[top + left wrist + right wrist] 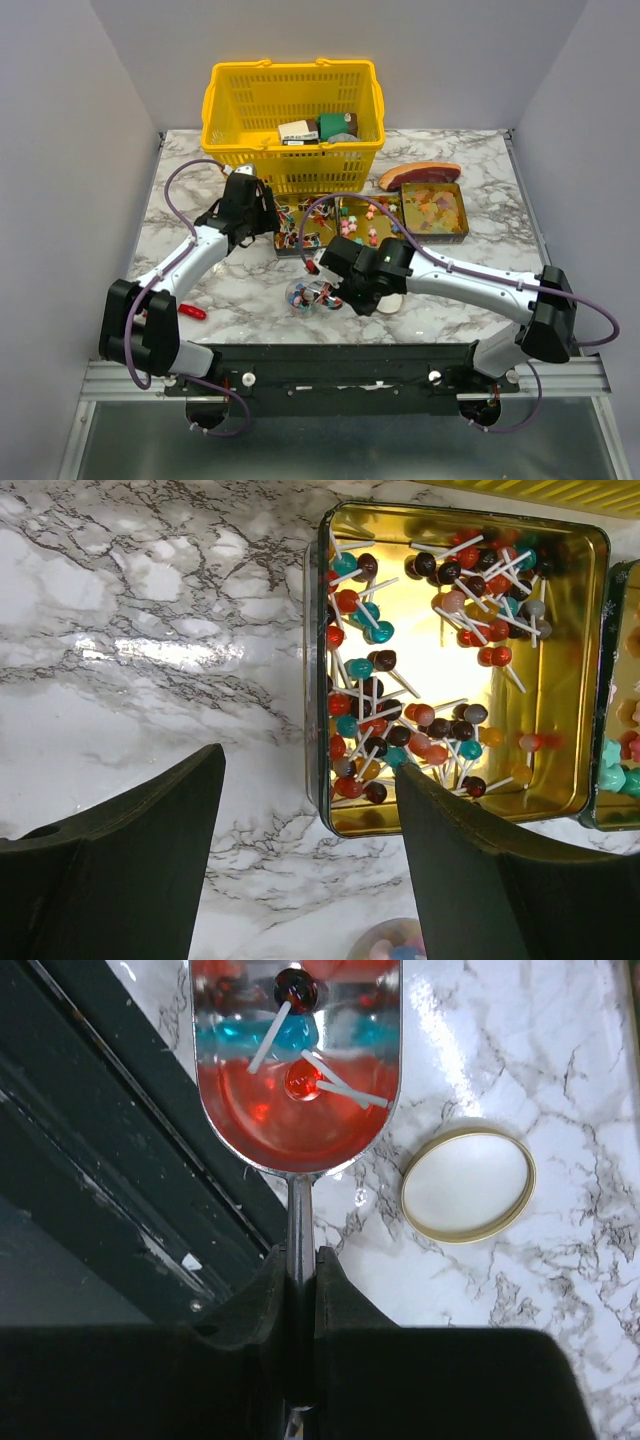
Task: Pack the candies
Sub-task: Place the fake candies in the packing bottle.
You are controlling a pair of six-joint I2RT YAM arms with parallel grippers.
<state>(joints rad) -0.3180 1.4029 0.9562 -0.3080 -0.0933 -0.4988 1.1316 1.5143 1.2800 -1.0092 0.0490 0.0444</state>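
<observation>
Three gold tins hold the candies: lollipops in the left tin, pink-green chunks in the middle tin, yellow-orange gummies in the right tin. My right gripper is shut on the handle of a metal scoop carrying three lollipops. In the top view the right gripper holds the scoop over a clear jar with some candies inside. My left gripper is open and empty above the marble, just left of the lollipop tin. It also shows in the top view.
The jar's lid lies flat on the marble right of the scoop. A yellow basket with boxes stands at the back. A red-brown meat slab lies behind the right tin. A small red item lies near the left arm's base.
</observation>
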